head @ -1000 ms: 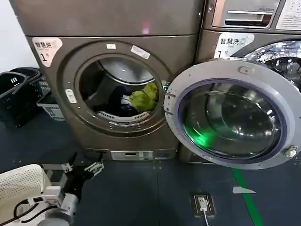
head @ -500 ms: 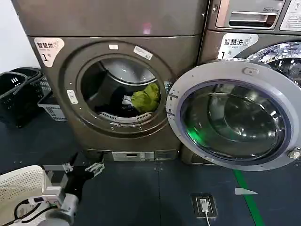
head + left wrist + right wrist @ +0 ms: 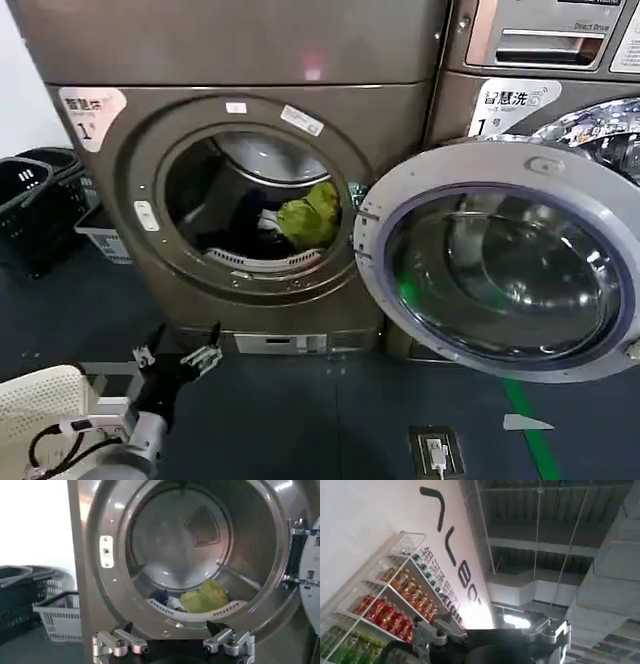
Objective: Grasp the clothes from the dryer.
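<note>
The dryer (image 3: 130, 130) stands with its round door (image 3: 500, 270) swung open to the right. In the drum lie the clothes: a yellow-green garment (image 3: 310, 212) on top of dark and white pieces (image 3: 262, 222). The left wrist view shows the same yellow-green garment (image 3: 204, 596) beside a blue and white piece (image 3: 165, 599) at the drum's front lip. My left gripper (image 3: 178, 347) hangs low in front of the dryer's base, below the opening, open and empty (image 3: 171, 630). The right gripper (image 3: 492, 630) points up at the ceiling, open, holding nothing.
Black baskets (image 3: 35, 195) and a grey basket (image 3: 100, 235) stand on the floor left of the dryer. A second machine (image 3: 540, 90) adjoins on the right, behind the open door. A floor socket (image 3: 435, 450) and a green line (image 3: 525, 420) lie at the lower right.
The dryer looks slightly larger and shifted in the head view, as if I had edged closer. The left gripper stays low and open before the base. The clothes have not moved.
</note>
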Controlling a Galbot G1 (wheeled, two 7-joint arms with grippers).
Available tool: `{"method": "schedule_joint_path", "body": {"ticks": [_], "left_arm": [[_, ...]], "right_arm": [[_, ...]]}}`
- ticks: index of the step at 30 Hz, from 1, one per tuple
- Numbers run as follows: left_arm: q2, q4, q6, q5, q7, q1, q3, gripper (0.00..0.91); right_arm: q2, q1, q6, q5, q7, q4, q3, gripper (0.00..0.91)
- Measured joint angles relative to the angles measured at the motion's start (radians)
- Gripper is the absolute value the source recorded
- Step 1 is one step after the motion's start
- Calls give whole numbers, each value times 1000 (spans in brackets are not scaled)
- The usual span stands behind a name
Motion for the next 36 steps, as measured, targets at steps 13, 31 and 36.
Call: {"method": "schedule_joint_path", "body": {"ticks": [13,31,36], "left_arm": [[1,4,0,0,1,-3,9,907],[2,2,-2,1,8,-6,16,907],[9,-1,-2,-4,14,-21,28,907]], "right_arm": [[3,-5,7,1,-6,6,-2,907],[19,-13,17,-1,3,16,-5,907],[28,-31,23,-5,16,26,-1,907]]}}
